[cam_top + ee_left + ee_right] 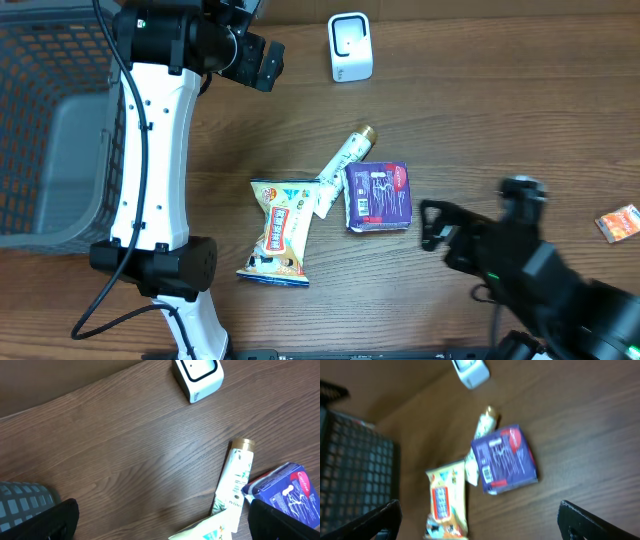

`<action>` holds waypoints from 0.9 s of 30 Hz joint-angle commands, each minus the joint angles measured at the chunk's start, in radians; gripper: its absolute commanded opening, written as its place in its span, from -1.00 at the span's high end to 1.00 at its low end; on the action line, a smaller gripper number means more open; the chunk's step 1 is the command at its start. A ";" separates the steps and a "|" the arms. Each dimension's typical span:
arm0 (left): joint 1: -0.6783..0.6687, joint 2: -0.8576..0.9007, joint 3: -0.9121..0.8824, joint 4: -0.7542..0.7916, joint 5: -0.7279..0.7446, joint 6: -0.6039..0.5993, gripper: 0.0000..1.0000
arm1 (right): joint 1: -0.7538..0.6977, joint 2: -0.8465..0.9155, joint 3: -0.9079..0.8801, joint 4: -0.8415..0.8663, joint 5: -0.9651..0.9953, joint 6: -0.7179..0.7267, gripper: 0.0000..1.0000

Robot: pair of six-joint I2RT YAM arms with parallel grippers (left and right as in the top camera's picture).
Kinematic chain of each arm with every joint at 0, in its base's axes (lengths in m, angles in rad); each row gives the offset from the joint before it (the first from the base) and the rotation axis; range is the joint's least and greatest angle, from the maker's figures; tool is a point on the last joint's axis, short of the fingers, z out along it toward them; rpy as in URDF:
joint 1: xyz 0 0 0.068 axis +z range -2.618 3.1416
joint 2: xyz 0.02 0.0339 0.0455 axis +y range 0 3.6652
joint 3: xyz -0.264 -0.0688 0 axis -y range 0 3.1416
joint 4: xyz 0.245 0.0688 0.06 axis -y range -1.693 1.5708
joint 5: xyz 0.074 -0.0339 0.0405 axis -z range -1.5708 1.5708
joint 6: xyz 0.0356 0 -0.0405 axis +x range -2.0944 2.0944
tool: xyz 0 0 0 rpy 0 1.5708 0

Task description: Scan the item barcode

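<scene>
A white barcode scanner (350,47) stands at the table's back. Three items lie mid-table: a purple packet (378,196), a yellow snack bag (280,232), and a white tube with a gold cap (345,160) lying between them. My left gripper (262,62) hangs open high at the back left, away from the items. In its wrist view, the tube (234,477) and scanner (198,377) show between its fingers (50,520). My right gripper (432,225) is open just right of the purple packet (504,460), holding nothing. The snack bag (447,497) lies further left.
A grey mesh basket (50,120) fills the left side of the table. A small orange packet (620,222) lies at the far right edge. The left arm's white link (155,170) stands between the basket and the items.
</scene>
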 commanded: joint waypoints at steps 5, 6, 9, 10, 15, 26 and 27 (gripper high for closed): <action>0.004 -0.008 0.006 0.001 -0.003 -0.014 -1.00 | -0.170 -0.013 -0.051 0.074 -0.194 -0.174 -1.00; 0.004 -0.008 0.006 0.000 -0.003 -0.014 -1.00 | -0.201 -0.004 -0.061 0.082 -0.231 -0.201 -1.00; 0.004 -0.008 0.006 0.001 -0.003 -0.014 -1.00 | -0.337 0.039 -0.072 0.105 -0.369 -0.272 -1.00; 0.004 -0.008 0.006 0.000 -0.003 -0.014 -0.99 | -0.397 0.060 -0.072 0.123 -0.454 -0.315 -1.00; 0.004 -0.008 0.006 0.000 -0.003 -0.014 -1.00 | -0.694 0.219 -0.072 0.200 -0.878 -0.490 -1.00; 0.004 -0.008 0.006 0.001 -0.003 -0.014 -1.00 | -1.086 0.743 -0.072 0.198 -1.264 -1.033 -1.00; 0.004 -0.008 0.006 0.000 -0.003 -0.014 -1.00 | -1.088 0.771 -0.072 0.201 -1.266 -1.055 -1.00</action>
